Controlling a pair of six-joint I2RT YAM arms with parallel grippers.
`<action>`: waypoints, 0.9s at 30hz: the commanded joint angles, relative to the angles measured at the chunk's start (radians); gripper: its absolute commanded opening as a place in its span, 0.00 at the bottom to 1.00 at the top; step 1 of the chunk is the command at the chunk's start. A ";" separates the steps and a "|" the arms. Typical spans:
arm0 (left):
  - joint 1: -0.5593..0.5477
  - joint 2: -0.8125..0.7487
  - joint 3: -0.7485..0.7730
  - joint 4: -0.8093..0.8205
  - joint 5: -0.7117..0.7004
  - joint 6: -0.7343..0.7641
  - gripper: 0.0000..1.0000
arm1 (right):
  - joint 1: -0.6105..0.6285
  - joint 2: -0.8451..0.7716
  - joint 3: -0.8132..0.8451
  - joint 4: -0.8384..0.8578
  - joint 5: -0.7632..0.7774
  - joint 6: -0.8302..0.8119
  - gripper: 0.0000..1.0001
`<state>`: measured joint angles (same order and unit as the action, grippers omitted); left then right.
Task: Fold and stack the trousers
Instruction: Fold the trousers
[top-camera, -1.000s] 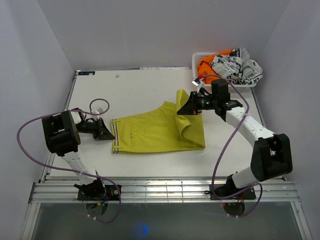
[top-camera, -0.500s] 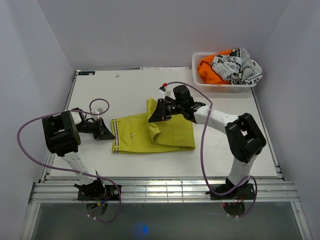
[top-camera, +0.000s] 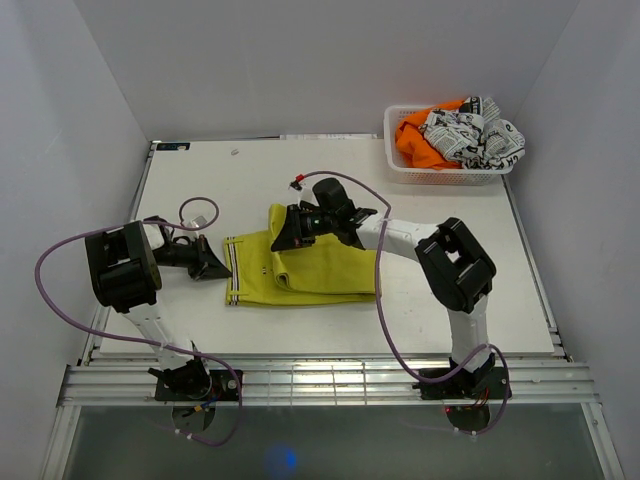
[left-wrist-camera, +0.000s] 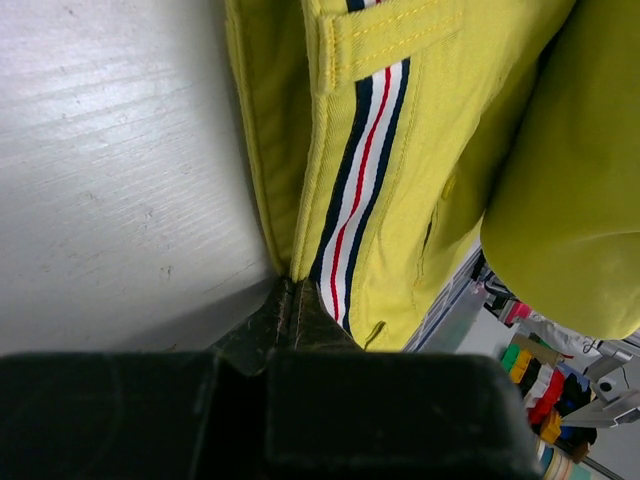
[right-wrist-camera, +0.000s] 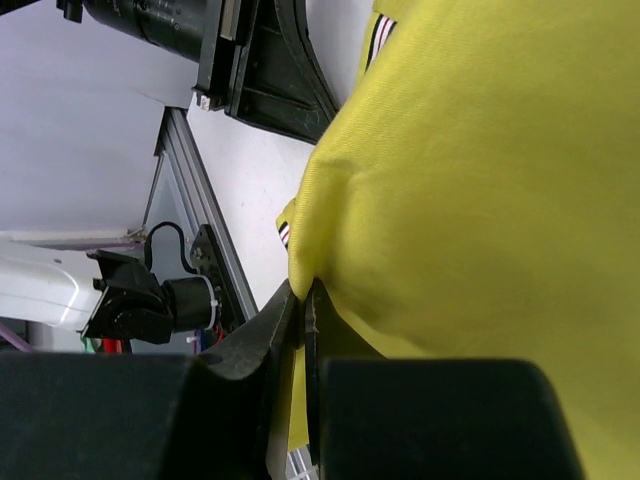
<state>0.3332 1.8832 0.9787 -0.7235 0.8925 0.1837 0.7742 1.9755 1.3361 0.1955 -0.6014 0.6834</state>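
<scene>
The trousers (top-camera: 325, 278) lie on the middle of the table (top-camera: 300, 170), waistband at the left and legs doubled back over the body. The waistband lining carries a woven stripe (left-wrist-camera: 362, 165) of white, navy and red, with a belt loop (left-wrist-camera: 385, 40) stitched across it. No words show on the stripe.

The left gripper (top-camera: 224, 270) sits at the trousers' left edge, low on the table. Its fingers are clamped on the waistband hem, and the wrist view shows the cloth nipped between the tips. The right gripper (top-camera: 281, 233) is above the trousers' upper left part. Its fingers are closed tight on a fold of leg cloth, which is held up off the layer beneath. From it the cloth drapes down and hides part of the trouser body from above.

The right arm (top-camera: 400, 238) stretches over the trousers' far right corner and covers the cloth there. Its purple cable (top-camera: 380, 300) crosses the trousers' right edge. Another cable loop (top-camera: 198, 212) lies just beyond the left edge.

Well apart from the trousers, at the far right, stands a white basket (top-camera: 450, 177). It holds an orange garment (top-camera: 412, 140) and a black-and-white printed cloth (top-camera: 470, 135), whose lettering is too small to read.
</scene>
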 joint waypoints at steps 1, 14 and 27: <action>-0.017 -0.021 -0.014 0.044 0.016 -0.003 0.00 | 0.031 0.028 0.075 0.082 0.012 0.051 0.08; -0.022 -0.022 -0.021 0.058 0.000 -0.015 0.00 | 0.102 0.128 0.164 0.114 0.023 0.131 0.08; -0.031 -0.036 -0.043 0.090 -0.006 -0.053 0.00 | 0.139 0.224 0.242 0.144 0.069 0.246 0.08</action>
<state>0.3248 1.8786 0.9569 -0.6800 0.9047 0.1307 0.9012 2.1830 1.5116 0.2539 -0.5484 0.8726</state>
